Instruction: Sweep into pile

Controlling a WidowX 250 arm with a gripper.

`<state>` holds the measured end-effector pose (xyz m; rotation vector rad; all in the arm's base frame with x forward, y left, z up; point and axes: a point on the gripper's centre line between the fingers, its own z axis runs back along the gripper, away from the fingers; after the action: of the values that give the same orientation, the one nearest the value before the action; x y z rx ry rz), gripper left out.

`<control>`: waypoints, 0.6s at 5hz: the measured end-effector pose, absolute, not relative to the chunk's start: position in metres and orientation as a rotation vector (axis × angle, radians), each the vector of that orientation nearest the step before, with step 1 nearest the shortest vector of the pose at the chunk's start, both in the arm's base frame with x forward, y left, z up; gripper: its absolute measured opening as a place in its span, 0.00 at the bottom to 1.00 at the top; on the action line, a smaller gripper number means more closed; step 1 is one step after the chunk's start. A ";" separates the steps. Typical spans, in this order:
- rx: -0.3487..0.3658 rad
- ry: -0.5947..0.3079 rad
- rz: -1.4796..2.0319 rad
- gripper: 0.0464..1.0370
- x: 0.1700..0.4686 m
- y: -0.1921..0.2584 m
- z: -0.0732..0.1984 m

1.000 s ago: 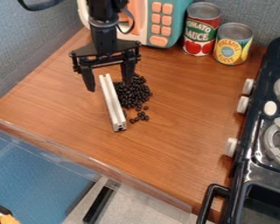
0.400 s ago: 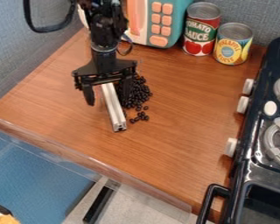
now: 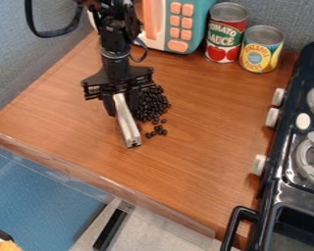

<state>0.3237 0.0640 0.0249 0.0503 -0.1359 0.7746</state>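
Note:
My gripper [image 3: 122, 104] hangs over the left-centre of the counter, shut on the silver metal bar [image 3: 127, 124], with one finger on each side of its far part. The bar's near end points toward the counter's front edge. Right beside the bar lies a heap of black beans [image 3: 151, 105], partly hidden behind the gripper. A few loose beans [image 3: 157, 131] lie just in front of the heap, near the bar's lower end.
A toy microwave [image 3: 179, 24], a red tomato can [image 3: 225, 33] and a yellow can [image 3: 261, 49] stand along the back. The dark toy stove [image 3: 284, 176] lines the right side. A clear strip [image 3: 100, 184] edges the counter's front.
The gripper has come down over the bar, and its fingers, wide apart before, have drawn in against the bar's sides. The beans have not visibly moved.

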 end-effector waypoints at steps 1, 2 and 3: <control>0.050 -0.136 0.784 0.29 0.324 0.064 0.025; 0.039 -0.121 0.789 0.29 0.322 0.062 0.025; -0.008 -0.095 0.804 0.29 0.319 0.056 0.041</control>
<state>0.3194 0.0562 0.0414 -0.0080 -0.0954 0.8042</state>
